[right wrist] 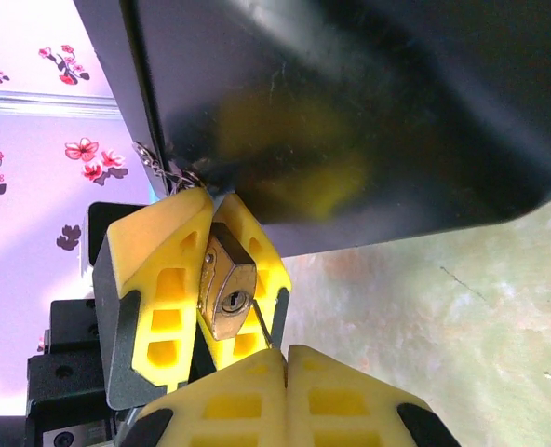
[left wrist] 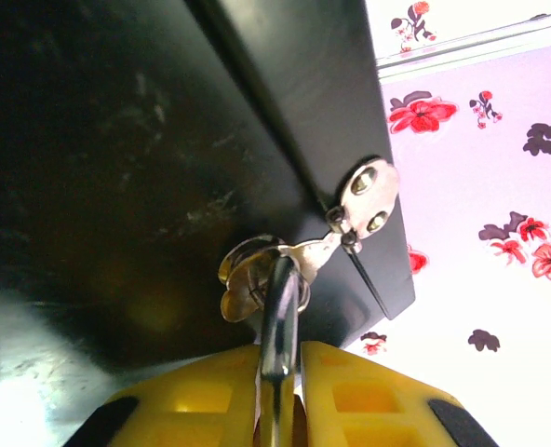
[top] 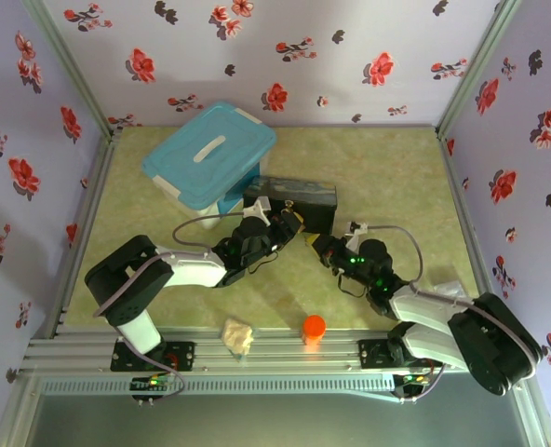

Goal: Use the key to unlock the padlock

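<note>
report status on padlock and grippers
Left gripper shut on the padlock, shackle at the box hasp. Right gripper shut, just short of the keyhole. Key itself hard to make out.

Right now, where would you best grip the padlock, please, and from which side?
Grip the padlock across its brass body's flat sides, coming from the left, as the left fingers do; its keyhole end then stays bare toward the right gripper.
</note>
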`<state>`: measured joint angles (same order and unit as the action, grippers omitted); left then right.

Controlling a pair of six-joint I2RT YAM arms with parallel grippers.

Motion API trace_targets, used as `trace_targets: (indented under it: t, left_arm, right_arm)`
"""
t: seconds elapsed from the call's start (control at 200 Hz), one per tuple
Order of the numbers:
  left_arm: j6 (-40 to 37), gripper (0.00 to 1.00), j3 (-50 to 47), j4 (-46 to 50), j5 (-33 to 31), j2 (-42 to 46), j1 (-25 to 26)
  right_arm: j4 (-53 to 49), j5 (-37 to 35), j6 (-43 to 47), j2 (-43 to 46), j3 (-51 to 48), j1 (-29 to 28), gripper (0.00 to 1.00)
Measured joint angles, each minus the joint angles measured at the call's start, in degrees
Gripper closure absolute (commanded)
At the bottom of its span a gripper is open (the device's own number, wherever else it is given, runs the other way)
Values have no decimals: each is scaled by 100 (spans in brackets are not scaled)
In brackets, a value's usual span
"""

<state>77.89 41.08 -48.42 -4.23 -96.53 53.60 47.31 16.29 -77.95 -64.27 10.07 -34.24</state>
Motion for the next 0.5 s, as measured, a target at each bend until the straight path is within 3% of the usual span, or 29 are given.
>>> trace_targets:
  t: [0.5]
  left_arm:
    - [-2,100,0,0,0,0,0]
  right_arm:
    - [389,-107,-9,-173,-83,-2,100]
